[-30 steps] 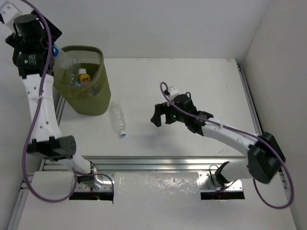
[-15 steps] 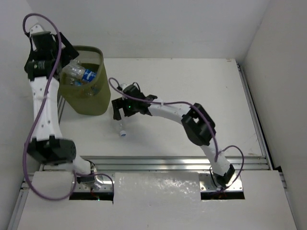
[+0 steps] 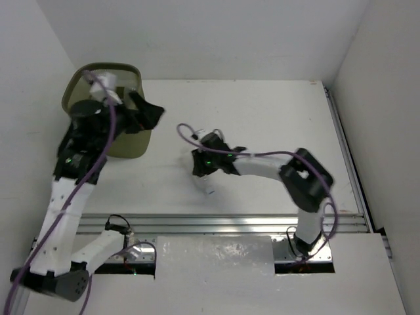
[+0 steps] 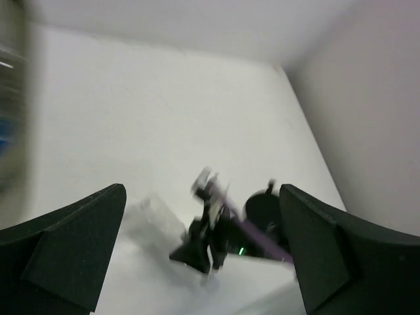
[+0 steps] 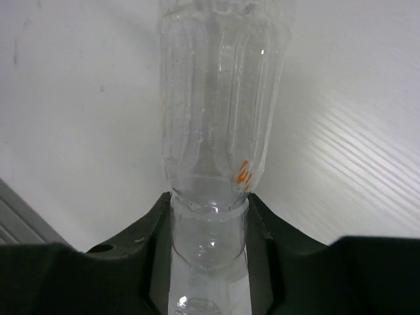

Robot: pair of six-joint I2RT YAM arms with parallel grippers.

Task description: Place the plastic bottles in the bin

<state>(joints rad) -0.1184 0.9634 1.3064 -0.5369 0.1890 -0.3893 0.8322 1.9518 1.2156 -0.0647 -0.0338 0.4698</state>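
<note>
A clear plastic bottle lies on the white table, and my right gripper is shut on it. From above, the right gripper sits left of the table's middle, with the bottle's cap end poking out toward the near edge. The olive-green bin stands at the far left, largely covered by my left arm. My left gripper hangs open and empty just right of the bin. In the left wrist view the left gripper frames the blurred right arm and the bottle.
White walls close the back, left and right. An aluminium rail runs along the near edge in front of the arm bases. Purple cables loop off both arms. The bin's blurred side fills the left edge of the left wrist view.
The right gripper reached the bottle beside the bin, shut on it and carried it rightward. The left arm swung from the bin's far left across to its right side, jaws wide.
</note>
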